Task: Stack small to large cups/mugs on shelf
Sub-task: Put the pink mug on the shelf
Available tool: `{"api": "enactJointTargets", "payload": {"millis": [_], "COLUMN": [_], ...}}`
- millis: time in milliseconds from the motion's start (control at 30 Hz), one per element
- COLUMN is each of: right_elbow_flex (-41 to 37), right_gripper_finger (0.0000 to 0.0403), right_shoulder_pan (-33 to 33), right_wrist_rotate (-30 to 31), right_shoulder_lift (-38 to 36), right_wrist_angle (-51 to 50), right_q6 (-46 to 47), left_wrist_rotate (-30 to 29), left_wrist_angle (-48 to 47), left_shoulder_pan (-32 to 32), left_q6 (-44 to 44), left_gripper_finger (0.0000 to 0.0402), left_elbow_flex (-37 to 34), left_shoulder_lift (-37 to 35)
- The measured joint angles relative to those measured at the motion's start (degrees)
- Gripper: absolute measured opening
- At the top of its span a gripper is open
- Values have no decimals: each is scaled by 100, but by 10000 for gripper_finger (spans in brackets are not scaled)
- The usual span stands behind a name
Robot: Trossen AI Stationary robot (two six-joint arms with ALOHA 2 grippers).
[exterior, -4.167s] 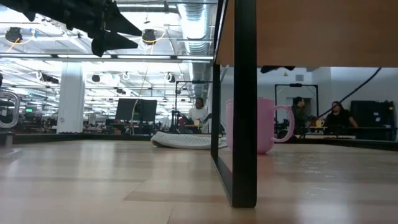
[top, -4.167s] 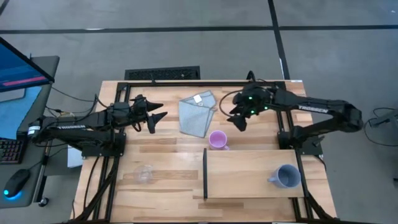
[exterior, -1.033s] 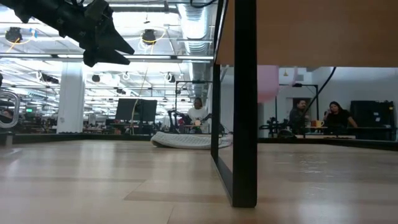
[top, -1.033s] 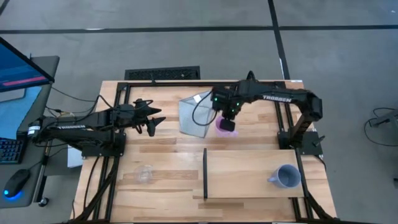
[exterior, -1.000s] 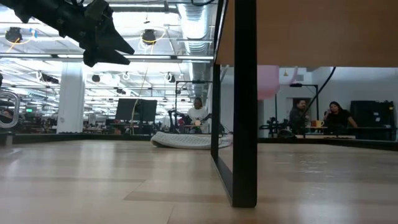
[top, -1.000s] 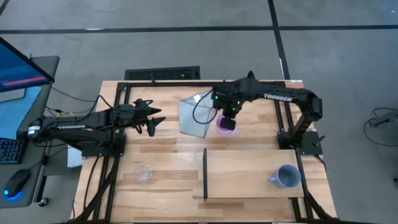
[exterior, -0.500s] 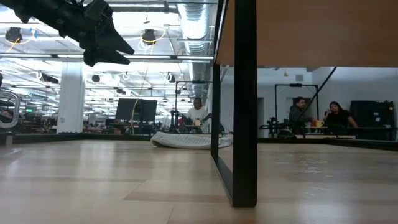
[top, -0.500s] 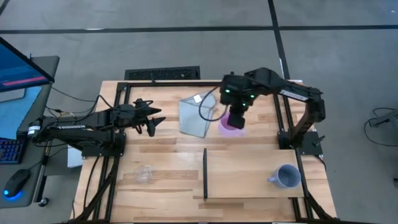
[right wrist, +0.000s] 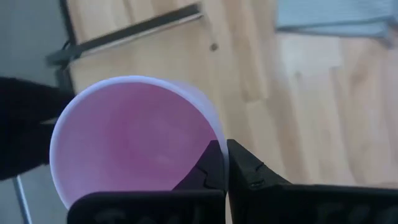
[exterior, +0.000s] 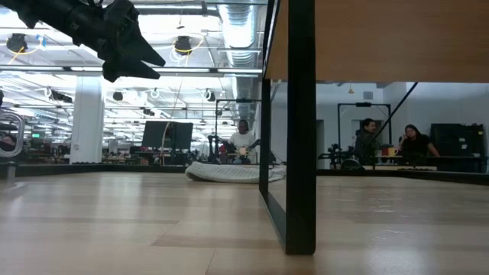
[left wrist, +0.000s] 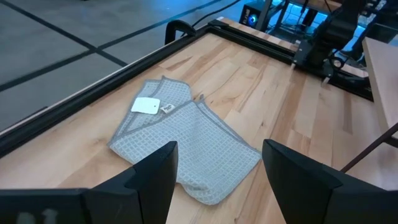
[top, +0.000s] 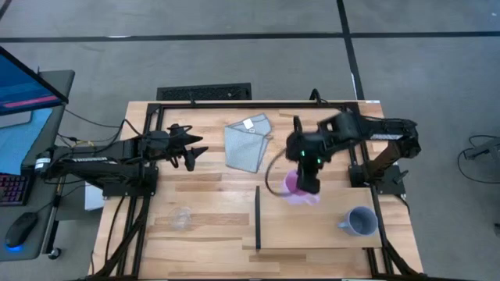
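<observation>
The pink-purple mug hangs in the air over the far edge of the light-wood shelf, with my right gripper shut on it. On the shelf's right end stands the grey-blue mug, mouth up. The clear cup stands on the table left of the shelf's black divider strip. My left gripper hovers open over the table's left part, left of a folded light-blue cloth, with nothing between its fingers. My right gripper pinches the pink-purple mug's rim between its two fingers, one finger inside the mug and the other outside the wall. The fingers come from above. The mug is lifted clear and hangs below them, its mouth toward the wrist camera.
The cloth lies flat on the table near its far edge. In the low view the shelf's board and its black strip stand close in front. Bare wood lies between the clear cup and the left arm.
My right gripper has carried the pink-purple mug up and toward the table's near edge, from beside the cloth to above the shelf's far edge. The mug has risen out of the low view. The gripper has closed on it.
</observation>
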Motion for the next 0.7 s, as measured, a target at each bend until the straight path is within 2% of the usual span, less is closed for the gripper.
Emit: {"api": "enactJointTargets", "payload": {"millis": [200,467,700], "right_elbow_flex": [-182,-440,-436], "right_gripper_finger": [10,10,10], "right_shoulder_pan": [738,1685,2018], "right_wrist_rotate": [94,537,932], "right_shoulder_lift": [-2,-151,-168], "right_wrist_angle": [2,5,6], "right_q6": [756,2112,3177], "left_wrist_rotate": [25,31,31], "left_wrist_angle": [-24,-239,-229], "left_shoulder_pan": [0,0,0], "left_q6": [-52,-280,-364], "left_gripper_finger": [226,226,226], "left_elbow_flex": [0,0,0], "left_shoulder_lift": [-1,0,-2]}}
